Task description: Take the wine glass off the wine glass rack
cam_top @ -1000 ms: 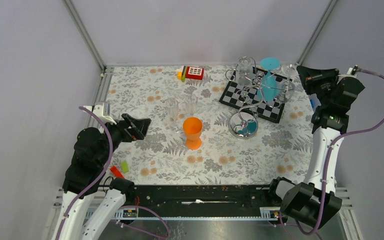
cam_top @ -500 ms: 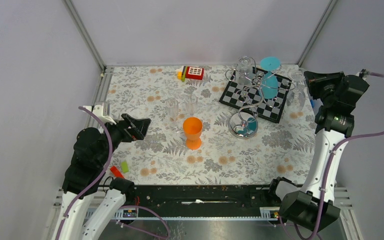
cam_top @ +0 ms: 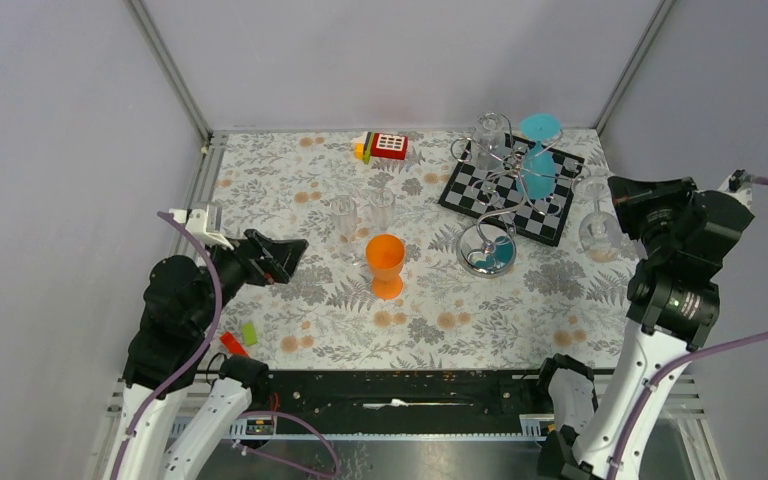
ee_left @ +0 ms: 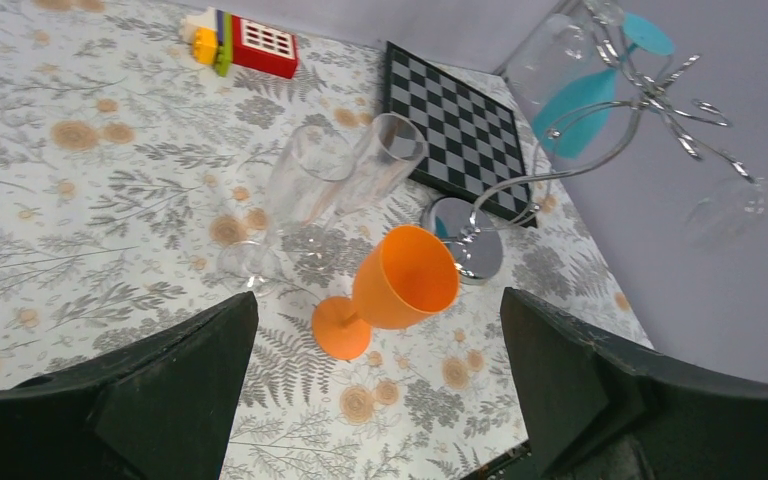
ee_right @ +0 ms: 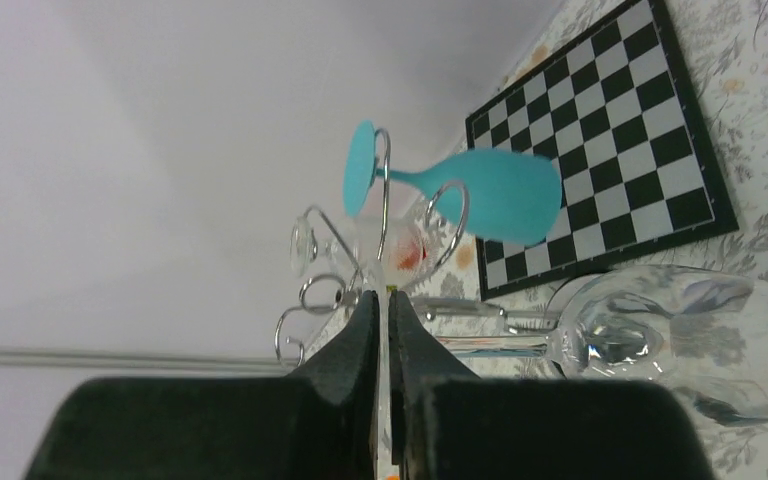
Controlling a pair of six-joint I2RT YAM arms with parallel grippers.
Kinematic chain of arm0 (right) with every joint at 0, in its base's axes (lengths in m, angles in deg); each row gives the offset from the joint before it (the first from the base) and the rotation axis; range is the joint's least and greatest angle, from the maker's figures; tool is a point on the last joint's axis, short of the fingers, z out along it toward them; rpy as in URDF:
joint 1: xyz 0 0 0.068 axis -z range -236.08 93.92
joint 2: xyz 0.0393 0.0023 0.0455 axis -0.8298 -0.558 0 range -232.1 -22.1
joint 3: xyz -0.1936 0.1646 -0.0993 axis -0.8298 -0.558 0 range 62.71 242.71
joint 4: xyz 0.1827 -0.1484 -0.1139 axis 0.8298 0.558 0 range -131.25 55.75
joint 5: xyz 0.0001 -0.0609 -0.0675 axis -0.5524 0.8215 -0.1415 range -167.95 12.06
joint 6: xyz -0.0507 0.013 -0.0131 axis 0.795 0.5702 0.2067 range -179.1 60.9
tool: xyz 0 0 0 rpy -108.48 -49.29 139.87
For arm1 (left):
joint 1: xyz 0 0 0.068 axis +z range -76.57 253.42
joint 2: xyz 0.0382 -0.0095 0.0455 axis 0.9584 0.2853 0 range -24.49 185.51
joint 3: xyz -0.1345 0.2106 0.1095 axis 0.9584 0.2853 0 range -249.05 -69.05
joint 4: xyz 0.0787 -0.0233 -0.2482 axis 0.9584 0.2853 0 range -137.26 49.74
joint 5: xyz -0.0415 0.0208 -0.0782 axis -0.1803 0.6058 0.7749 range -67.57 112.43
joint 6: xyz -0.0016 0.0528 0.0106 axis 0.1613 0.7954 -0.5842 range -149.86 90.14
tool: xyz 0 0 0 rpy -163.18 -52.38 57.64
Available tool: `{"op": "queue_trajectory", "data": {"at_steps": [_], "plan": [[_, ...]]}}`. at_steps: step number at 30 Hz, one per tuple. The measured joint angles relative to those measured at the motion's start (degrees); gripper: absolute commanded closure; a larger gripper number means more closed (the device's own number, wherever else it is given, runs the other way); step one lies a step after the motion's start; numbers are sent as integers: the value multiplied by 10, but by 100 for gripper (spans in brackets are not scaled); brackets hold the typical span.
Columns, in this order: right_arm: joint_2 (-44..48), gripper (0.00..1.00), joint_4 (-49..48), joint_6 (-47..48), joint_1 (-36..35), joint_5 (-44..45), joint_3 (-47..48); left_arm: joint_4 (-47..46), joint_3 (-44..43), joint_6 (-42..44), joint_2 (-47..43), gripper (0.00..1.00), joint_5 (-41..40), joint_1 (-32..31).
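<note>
Lift-off judged complete: right end effector clamped on the wine glass by its foot, just clear of the wine glass rack. Left end effector wide, idle. Next: steady carry down to the bench

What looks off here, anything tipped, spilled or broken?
Nothing spilled or broken. The orange goblet stands upright and the teal glass hangs from the wine glass rack. The clear wine glass is in the air, pinched in the right gripper, apart from the rack.
</note>
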Motion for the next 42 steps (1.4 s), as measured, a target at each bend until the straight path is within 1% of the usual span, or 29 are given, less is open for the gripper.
{"op": "queue_trajectory", "data": {"at_steps": [6,12,18,22,25,29,32,34,37,42], "plan": [[45,100,71,0,0,-47,23,-31,0,-22,3,2,54,0],[99,100,112,-3,0,-99,31,-47,0,-41,15,2,70,0],[117,100,116,-20,-12,-148,21,-49,-12,-60,33,2,100,0],[117,100,89,-44,-36,-188,-10,-73,-14,-83,41,2,136,0],[118,100,47,-74,-60,-222,-48,-123,-6,-120,51,2,183,0],[126,100,-22,-129,-97,-266,-111,-233,33,-200,70,2,250,0],[130,100,-50,-154,-123,-288,-127,-326,68,-269,88,2,281,-6],[135,100,-70,-164,-137,-299,-128,-371,81,-302,101,2,291,-18],[144,100,-108,-177,-157,-318,-129,-425,83,-332,133,6,295,-69],[150,100,-144,-193,-173,-332,-130,-449,58,-334,200,11,283,-177]]}}
